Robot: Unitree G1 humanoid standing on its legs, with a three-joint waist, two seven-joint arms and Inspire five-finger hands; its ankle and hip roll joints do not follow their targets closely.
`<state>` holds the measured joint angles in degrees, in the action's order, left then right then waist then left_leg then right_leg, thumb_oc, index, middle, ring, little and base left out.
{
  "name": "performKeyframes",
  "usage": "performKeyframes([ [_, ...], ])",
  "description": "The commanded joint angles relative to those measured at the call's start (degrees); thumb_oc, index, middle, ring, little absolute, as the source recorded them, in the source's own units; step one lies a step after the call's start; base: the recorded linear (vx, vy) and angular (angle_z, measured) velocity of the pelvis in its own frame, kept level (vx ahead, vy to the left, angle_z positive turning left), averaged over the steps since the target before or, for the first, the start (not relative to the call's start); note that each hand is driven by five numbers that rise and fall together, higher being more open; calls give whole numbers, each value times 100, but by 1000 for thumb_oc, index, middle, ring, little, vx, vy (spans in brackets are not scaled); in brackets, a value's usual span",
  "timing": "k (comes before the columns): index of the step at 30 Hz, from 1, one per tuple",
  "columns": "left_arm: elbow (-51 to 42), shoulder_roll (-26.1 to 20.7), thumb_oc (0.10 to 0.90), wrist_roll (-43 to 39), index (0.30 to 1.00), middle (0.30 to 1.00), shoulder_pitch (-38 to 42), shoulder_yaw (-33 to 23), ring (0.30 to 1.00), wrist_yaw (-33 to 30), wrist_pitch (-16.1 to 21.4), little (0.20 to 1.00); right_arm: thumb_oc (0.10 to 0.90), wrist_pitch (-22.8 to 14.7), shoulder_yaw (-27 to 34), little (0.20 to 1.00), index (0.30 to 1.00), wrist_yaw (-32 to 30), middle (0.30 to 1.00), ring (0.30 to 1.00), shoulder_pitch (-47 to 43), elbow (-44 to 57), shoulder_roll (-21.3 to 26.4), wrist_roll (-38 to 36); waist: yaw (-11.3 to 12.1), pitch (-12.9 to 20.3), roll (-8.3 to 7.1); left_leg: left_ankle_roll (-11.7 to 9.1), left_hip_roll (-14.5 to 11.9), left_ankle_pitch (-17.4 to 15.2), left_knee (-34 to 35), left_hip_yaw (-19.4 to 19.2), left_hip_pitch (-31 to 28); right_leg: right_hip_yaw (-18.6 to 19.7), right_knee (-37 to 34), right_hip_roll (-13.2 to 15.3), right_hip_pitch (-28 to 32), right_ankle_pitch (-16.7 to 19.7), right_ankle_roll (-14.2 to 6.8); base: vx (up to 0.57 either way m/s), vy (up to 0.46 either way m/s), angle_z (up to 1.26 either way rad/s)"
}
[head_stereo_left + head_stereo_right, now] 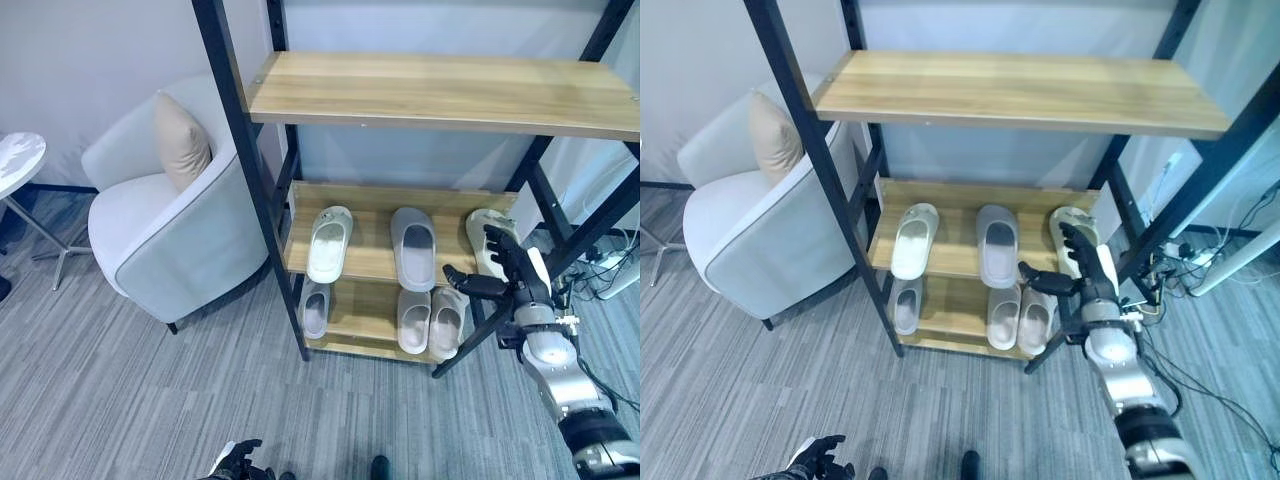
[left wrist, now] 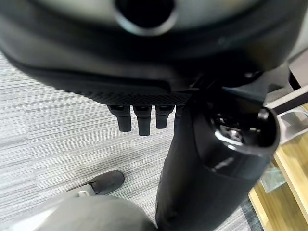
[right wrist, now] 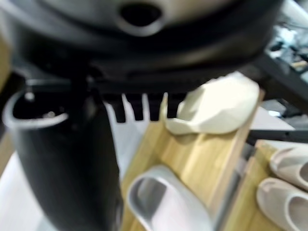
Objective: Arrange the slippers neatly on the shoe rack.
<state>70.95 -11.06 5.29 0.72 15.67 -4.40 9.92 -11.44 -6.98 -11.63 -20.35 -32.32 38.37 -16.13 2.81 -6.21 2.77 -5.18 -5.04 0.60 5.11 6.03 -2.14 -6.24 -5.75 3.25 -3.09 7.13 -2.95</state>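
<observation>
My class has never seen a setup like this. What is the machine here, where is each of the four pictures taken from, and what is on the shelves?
The machine is a humanoid robot tidying slippers. Two pictures come from cameras in its head, looking down at a shoe rack of wooden shelves on a black frame. The other two come from cameras on its wrists, so each is mostly dark hand seen very close.

The middle shelf holds a white slipper, a grey slipper and a cream slipper at the right end. Three more lie on the bottom shelf.

The right hand reaches toward the cream slipper with fingers spread, holding nothing. The left hand hangs low over the carpet, idle. An armchair stands beside the rack.
</observation>
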Motion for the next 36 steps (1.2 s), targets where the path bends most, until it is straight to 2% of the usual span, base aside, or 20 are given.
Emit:
performKeyframes([
  [1, 545, -63, 800, -47, 900, 900, -79, 681, 900, 20, -65, 900, 800, -650, 302, 900, 900, -331, 900, 900, -1084, -17, 486, -330, 198, -170, -374, 192, 312, -69, -11, -203, 330, -14, 75, 96, 375, -889, -398, -42, 5, 1],
  [10, 573, -29, 800, -253, 900, 900, -60, 892, 900, 49, -3, 900, 800, -541, -300, 900, 900, -323, 900, 900, -2205, -997, 1146, -471, 279, -365, -384, 136, 314, 86, -13, -160, 810, -51, 75, 106, -65, -780, -420, -27, -5, 5],
  [16, 513, -78, 800, -425, 900, 900, 34, 879, 900, -27, 45, 900, 800, -435, -861, 900, 900, -320, 900, 900, -2826, -1104, 1509, -153, 307, -480, -409, 107, 340, 155, -32, -139, 1028, -71, 75, 124, -260, -723, -441, 3, 0, 1],
  [24, 432, -104, 800, -581, 900, 900, 123, 912, 900, -77, 93, 900, 800, -325, -1224, 900, 900, -344, 900, 900, -3203, -1579, 1649, 92, 361, -590, -433, 89, 374, 194, -30, -79, 1189, -131, 75, 167, -398, -693, -469, 3, 4, 3],
  [31, 405, -75, 800, -727, 900, 900, 251, 897, 900, -131, 93, 900, 800, -229, -1118, 900, 900, -411, 900, 900, -3073, -1557, 1617, 93, 324, -657, -460, 72, 390, 214, -19, -75, 1256, -171, 75, 191, -452, -682, -469, 2, 5, 5],
  [36, 414, -30, 800, -686, 900, 900, 289, 781, 900, -135, 52, 900, 800, -205, -727, 900, 900, -386, 900, 900, -2205, -1069, 1417, 304, 250, -634, -515, 98, 394, 136, -16, -92, 1115, -181, 75, 203, -304, -729, -467, 22, -8, 5],
])
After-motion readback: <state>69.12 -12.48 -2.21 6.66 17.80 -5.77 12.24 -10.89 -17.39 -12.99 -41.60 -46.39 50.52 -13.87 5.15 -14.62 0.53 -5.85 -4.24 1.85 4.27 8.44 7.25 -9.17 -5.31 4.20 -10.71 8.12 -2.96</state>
